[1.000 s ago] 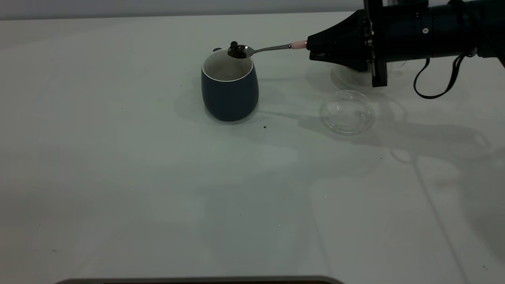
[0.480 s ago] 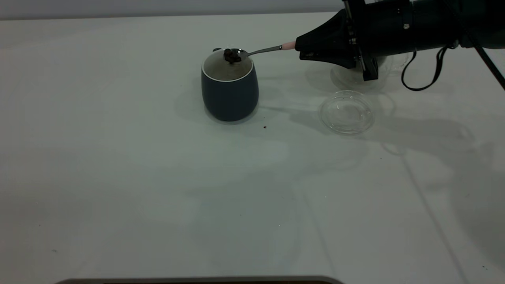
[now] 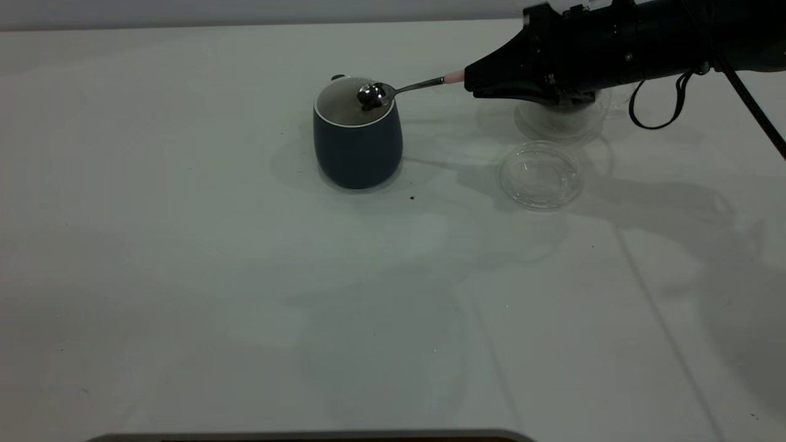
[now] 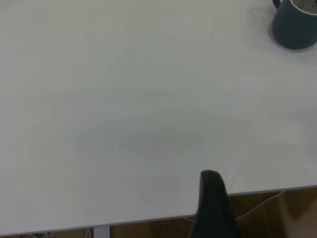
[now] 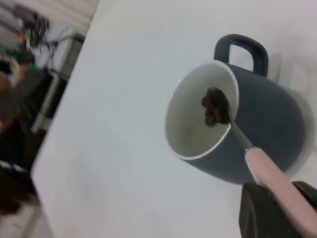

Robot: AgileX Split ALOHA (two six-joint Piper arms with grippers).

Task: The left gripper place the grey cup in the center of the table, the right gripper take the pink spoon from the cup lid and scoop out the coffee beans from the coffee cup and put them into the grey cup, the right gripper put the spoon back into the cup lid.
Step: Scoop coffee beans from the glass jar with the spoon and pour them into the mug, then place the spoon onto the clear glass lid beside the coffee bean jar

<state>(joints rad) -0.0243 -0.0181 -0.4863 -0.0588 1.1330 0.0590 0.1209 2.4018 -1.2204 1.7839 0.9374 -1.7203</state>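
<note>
The grey cup (image 3: 358,144) stands upright mid-table, handle to the far side. My right gripper (image 3: 471,80) is shut on the pink spoon (image 3: 417,85) by its pink handle and holds it out over the cup's right rim. The spoon's bowl is rolled over inside the cup's mouth. In the right wrist view a few coffee beans (image 5: 212,110) cling to the tilted spoon bowl above the white inside of the cup (image 5: 270,124); the gripper (image 5: 285,210) clamps the handle (image 5: 270,176). The cup lid (image 3: 540,174) lies empty to the right. The coffee cup (image 3: 559,120) is mostly hidden behind my right gripper.
The left gripper (image 4: 213,206) is parked over the table's edge (image 4: 148,217), far from the grey cup (image 4: 295,25). A dark speck (image 3: 411,197) lies on the table just right of the cup's base. The right arm's cable (image 3: 660,116) loops down beside the coffee cup.
The right gripper has rolled its wrist, turning the spoon bowl over above the grey cup. The heap of beans that sat on the level spoon has mostly gone from it.
</note>
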